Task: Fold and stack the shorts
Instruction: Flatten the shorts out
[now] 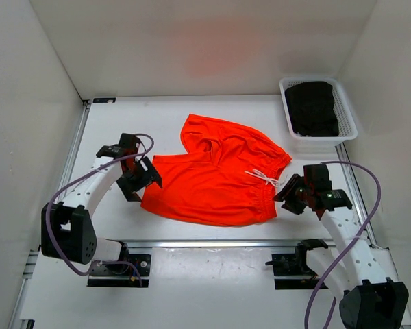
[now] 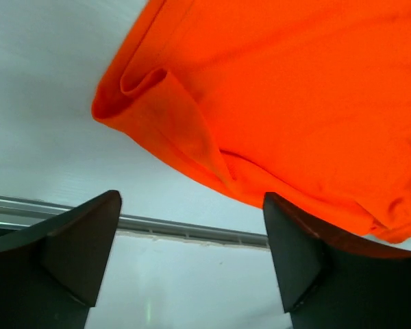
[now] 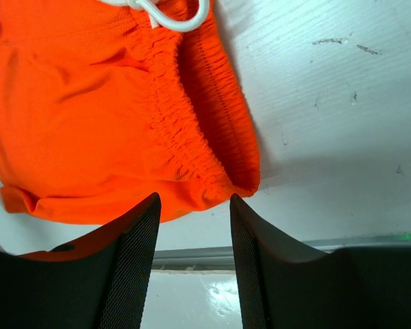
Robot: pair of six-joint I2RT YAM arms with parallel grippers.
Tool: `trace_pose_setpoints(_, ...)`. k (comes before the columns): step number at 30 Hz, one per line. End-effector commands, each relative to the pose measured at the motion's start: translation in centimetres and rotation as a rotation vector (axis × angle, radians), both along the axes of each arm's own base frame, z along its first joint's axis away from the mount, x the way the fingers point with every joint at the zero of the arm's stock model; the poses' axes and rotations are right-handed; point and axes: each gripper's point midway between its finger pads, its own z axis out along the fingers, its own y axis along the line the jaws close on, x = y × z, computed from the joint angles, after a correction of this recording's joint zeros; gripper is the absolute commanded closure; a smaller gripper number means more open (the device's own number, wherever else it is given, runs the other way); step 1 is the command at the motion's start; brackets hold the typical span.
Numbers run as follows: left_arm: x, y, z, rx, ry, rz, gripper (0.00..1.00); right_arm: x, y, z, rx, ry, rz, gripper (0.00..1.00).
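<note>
The neon-orange shorts [image 1: 216, 175] lie partly folded in the middle of the white table, waistband and white drawstring [image 1: 266, 177] toward the right. My left gripper [image 1: 142, 179] is open and empty just off the shorts' left leg hem. In the left wrist view the hem corner [image 2: 151, 103] lies ahead of the open gripper [image 2: 192, 240]. My right gripper [image 1: 288, 194] is open and empty beside the waistband's near right corner. In the right wrist view the elastic waistband [image 3: 205, 123] lies just beyond the open gripper [image 3: 194, 236].
A white basket [image 1: 347, 113] holding dark folded clothes [image 1: 313, 108] stands at the back right. White walls enclose the table on three sides. A metal rail [image 1: 212, 242] runs along the near edge, in front of both arm bases.
</note>
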Motion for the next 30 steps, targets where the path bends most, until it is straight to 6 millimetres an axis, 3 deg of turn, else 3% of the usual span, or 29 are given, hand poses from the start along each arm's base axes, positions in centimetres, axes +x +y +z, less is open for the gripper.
trace_pose_setpoints(1,2.3,0.8,3.7,0.046,-0.123,0.021,0.03,1.1,-0.8,2.4,-0.043,-0.052,-0.015,0.50)
trace_pose_setpoints(4,5.6,1.0,7.1,0.068,-0.234,0.030,0.05,2.8,-1.0,3.5,-0.063,-0.099,-0.021,0.54)
trace_pose_setpoints(5,6.6,0.9,7.9,0.083,-0.261,0.028,0.16,3.3,-0.9,3.8,-0.062,-0.109,-0.021,0.58)
trace_pose_setpoints(6,7.6,0.4,7.7,0.089,-0.251,0.007,0.25,4.0,-1.0,3.4,-0.073,-0.092,-0.027,0.72)
trace_pose_setpoints(7,9.7,-0.7,9.6,0.076,-0.319,-0.020,0.37,4.8,-0.9,3.5,-0.072,-0.098,-0.027,0.79)
trace_pose_setpoints(8,11.0,-1.3,9.9,0.081,-0.336,-0.053,0.50,6.3,-0.7,4.3,-0.066,-0.138,-0.029,0.86)
trace_pose_setpoints(9,12.6,-2.1,7.9,0.096,-0.282,-0.080,0.70,7.3,-0.6,3.6,-0.069,-0.115,-0.028,0.90)
trace_pose_setpoints(10,13.9,-3.1,7.5,0.100,-0.277,-0.115,0.75,8.2,-0.2,3.7,-0.068,-0.119,-0.019,0.95)
trace_pose_setpoints(11,16.4,-3.7,9.2,0.099,-0.326,-0.134,0.75,9.2,0.0,4.0,-0.066,-0.131,-0.019,0.95)
trace_pose_setpoints(12,17.2,-4.6,5.8,0.119,-0.222,-0.159,0.75,10.4,0.1,4.2,-0.068,-0.119,-0.019,0.95)
trace_pose_setpoints(13,18.1,-5.8,5.2,0.123,-0.210,-0.190,0.75,11.1,0.1,4.4,-0.076,-0.117,-0.024,0.95)
trace_pose_setpoints(14,20.4,-6.5,6.6,0.115,-0.265,-0.197,0.73,11.6,0.2,4.5,-0.076,-0.116,-0.024,0.95)
trace_pose_setpoints(15,21.0,-7.9,6.0,0.092,-0.254,-0.221,0.66,12.0,0.5,4.1,-0.084,-0.098,-0.006,0.95)
trace_pose_setpoints(16,21.9,-8.4,3.1,0.093,-0.195,-0.229,0.58,12.7,0.6,4.7,-0.082,-0.113,-0.007,0.95)
trace_pose_setpoints(17,23.3,-9.8,4.0,0.072,-0.242,-0.252,0.45,13.1,0.6,4.9,-0.086,-0.124,0.001,0.95)
trace_pose_setpoints(18,23.8,-10.9,3.4,0.048,-0.239,-0.269,0.39,13.1,0.6,4.6,-0.088,-0.115,0.002,0.95)
trace_pose_setpoints(19,24.5,-11.2,1.2,0.055,-0.207,-0.271,0.36,13.4,0.7,4.6,-0.088,-0.112,0.002,0.95)
trace_pose_setpoints(20,25.2,-12.2,1.5,0.039,-0.227,-0.282,0.35,13.4,0.7,4.6,-0.088,-0.112,0.002,0.95)
trace_pose_setpoints(23,25.8,-13.0,-1.1,0.045,-0.196,-0.295,0.27,13.2,0.6,3.8,-0.097,-0.086,0.011,0.94)
trace_pose_setpoints(30,26.4,-12.9,-5.7,0.103,-0.151,-0.293,0.28,13.0,0.7,3.5,-0.091,-0.066,0.018,0.94)
